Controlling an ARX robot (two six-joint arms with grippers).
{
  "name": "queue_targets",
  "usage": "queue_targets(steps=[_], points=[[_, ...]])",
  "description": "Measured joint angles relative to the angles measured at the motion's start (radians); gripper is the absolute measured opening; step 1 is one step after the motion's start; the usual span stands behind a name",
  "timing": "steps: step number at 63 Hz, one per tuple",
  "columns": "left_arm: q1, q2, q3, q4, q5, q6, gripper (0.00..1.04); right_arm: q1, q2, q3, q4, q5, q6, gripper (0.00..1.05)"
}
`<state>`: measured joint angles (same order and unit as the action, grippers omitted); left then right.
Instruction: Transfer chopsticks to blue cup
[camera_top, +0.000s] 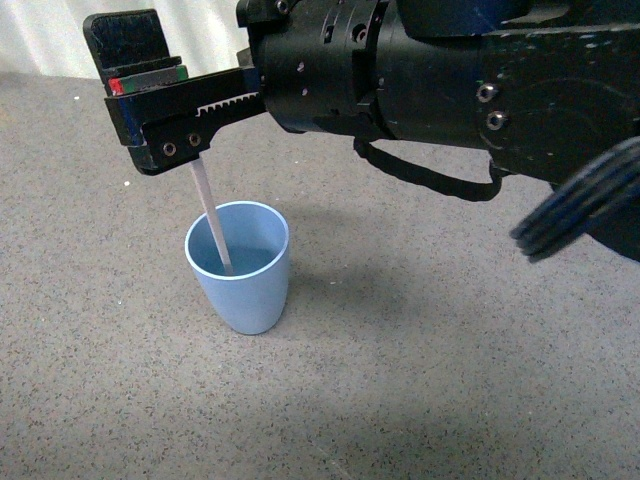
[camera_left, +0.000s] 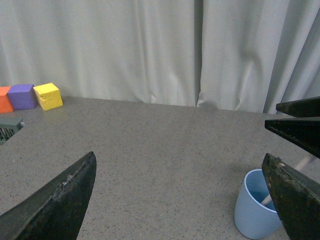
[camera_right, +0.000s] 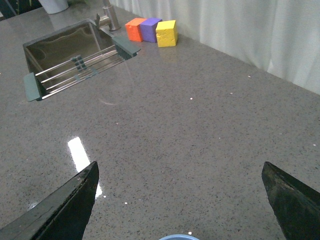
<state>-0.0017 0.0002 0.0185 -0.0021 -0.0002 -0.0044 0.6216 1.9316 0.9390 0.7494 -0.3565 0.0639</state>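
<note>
The light blue cup (camera_top: 240, 270) stands upright on the grey counter. The white chopstick (camera_top: 212, 225) stands in it and leans up to the left. Its top end is hidden behind my right gripper's lower finger. My right gripper (camera_top: 150, 100) hangs just above the cup, open, and holds nothing. In the right wrist view the gripper (camera_right: 180, 165) is wide open and only the cup's rim (camera_right: 177, 237) shows. My left gripper (camera_left: 179, 157) is open and empty, high over the counter beside the cup (camera_left: 252, 215). The chopstick (camera_left: 267, 199) shows inside the cup.
Orange, purple and yellow blocks (camera_right: 166, 33) sit by the white curtain (camera_left: 150, 50) at the counter's back, and they also show in the left wrist view (camera_left: 48, 96). A steel sink (camera_right: 70, 47) with a rack and a tap lies next to them. Dark cables (camera_top: 580, 205) hang at the right.
</note>
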Motion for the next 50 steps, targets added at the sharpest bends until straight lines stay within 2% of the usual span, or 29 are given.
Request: queue_targets(steps=[11, 21, 27, 38, 50], points=[[0.000, 0.000, 0.000, 0.000, 0.000, 0.000, 0.98, -0.048, -0.091, -0.079, 0.003, 0.105, 0.004, 0.95], [0.000, 0.000, 0.000, 0.000, 0.000, 0.000, 0.98, -0.120, -0.189, -0.162, -0.003, 0.124, 0.020, 0.95], [0.000, 0.000, 0.000, 0.000, 0.000, 0.000, 0.98, -0.161, -0.254, -0.206, -0.030, 0.170, 0.018, 0.95], [0.000, 0.000, 0.000, 0.000, 0.000, 0.000, 0.98, -0.271, -0.343, -0.286, -0.115, 0.304, -0.013, 0.95], [0.000, 0.000, 0.000, 0.000, 0.000, 0.000, 0.98, -0.426, -0.426, -0.388, -0.114, 0.424, -0.047, 0.95]])
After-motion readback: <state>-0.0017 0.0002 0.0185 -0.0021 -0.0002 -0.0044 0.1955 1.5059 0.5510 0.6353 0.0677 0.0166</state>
